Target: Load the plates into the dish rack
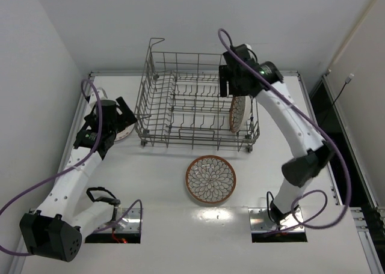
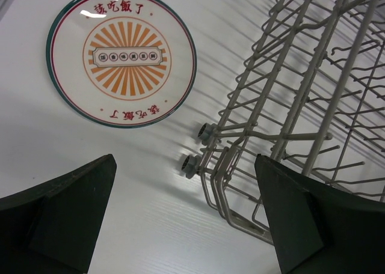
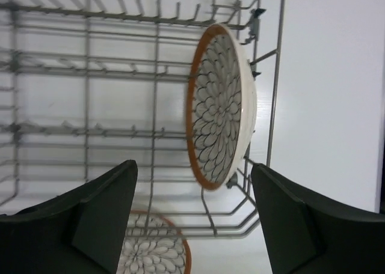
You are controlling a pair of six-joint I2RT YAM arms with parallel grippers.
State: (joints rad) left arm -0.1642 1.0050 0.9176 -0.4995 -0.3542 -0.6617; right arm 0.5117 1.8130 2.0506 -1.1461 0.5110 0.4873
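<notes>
Dish rack (image 1: 198,100): a grey wire basket with tall gridded sides and rows of tines. It stands on the white table (image 1: 162,226), toward the far middle, and small wheels show at its foot in the left wrist view.

Cream plate (image 3: 222,106): stands on edge inside the dish rack at its right end, close to the end wall. It has an orange-brown rim and fine dark petal lines on its face.

Brown-rimmed plate (image 1: 210,179): lies flat on the table just in front of the rack's near side, apart from it. It faces up with its white petal pattern showing, and nothing touches it.

Sunburst plate (image 2: 121,57): lies flat on the table to the left of the rack, near its left end but not touching. It is white with orange rays, red characters and a dark green edge. In the top view the left arm's wrist covers most of it.

Left fingers (image 2: 66,214): spread wide with nothing between them. They hang above bare table between the sunburst plate and the rack's wheeled corner.

Right fingers (image 3: 90,226): spread wide and empty. They are held above the right part of the rack, facing the cream plate with a clear gap to it.

Arms: the left arm reaches out along the left side of the table. The right arm arches up from its base and over the rack's far right corner.
</notes>
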